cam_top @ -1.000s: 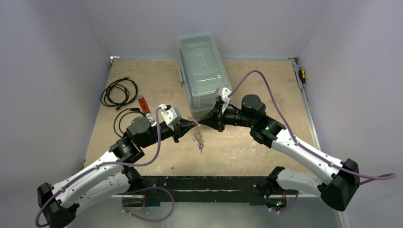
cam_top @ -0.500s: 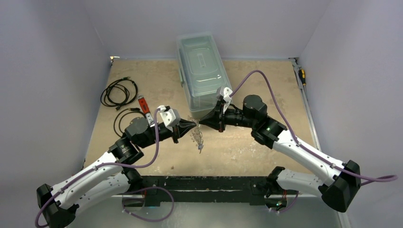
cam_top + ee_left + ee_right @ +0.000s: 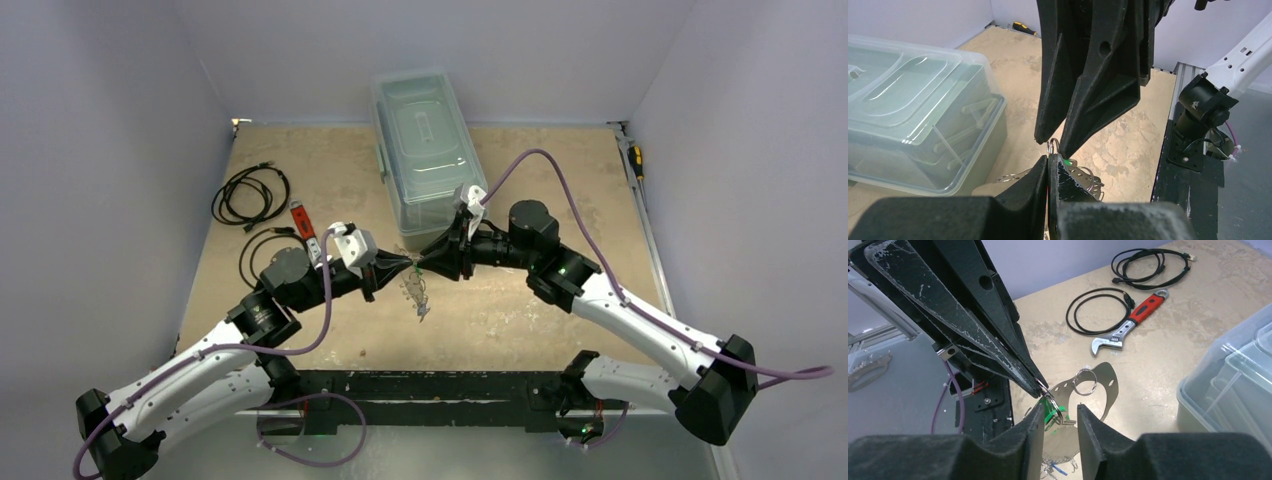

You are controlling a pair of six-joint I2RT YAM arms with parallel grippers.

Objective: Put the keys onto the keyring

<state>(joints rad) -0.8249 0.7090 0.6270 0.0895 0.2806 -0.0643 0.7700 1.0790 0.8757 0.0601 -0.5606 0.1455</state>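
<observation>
My left gripper [image 3: 408, 264] is shut on a small wire ring [image 3: 1052, 146] of the keyring [image 3: 1099, 384] and holds it above the table. The flat silvery crescent band hangs below the left gripper's tips [image 3: 1049, 159], with more wire rings [image 3: 1084, 381] along its edge. The green key [image 3: 1053, 415] hangs on a ring at the band; it also shows in the left wrist view [image 3: 1066, 162]. The blue key [image 3: 1058, 470] dangles lower. My right gripper [image 3: 1058, 410] is open, its fingers on either side of the held ring and green key, tip to tip with the left gripper [image 3: 1040, 385].
A clear lidded plastic box [image 3: 425, 150] stands just behind the grippers. A red-handled wrench [image 3: 302, 222] and two black coiled cables [image 3: 250, 195] lie at the left. A yellow-handled screwdriver [image 3: 635, 160] lies at the right edge.
My right gripper has opened slightly, and its tips still meet the left gripper's tips around the held ring. The left gripper has held the keyring nearly still.
</observation>
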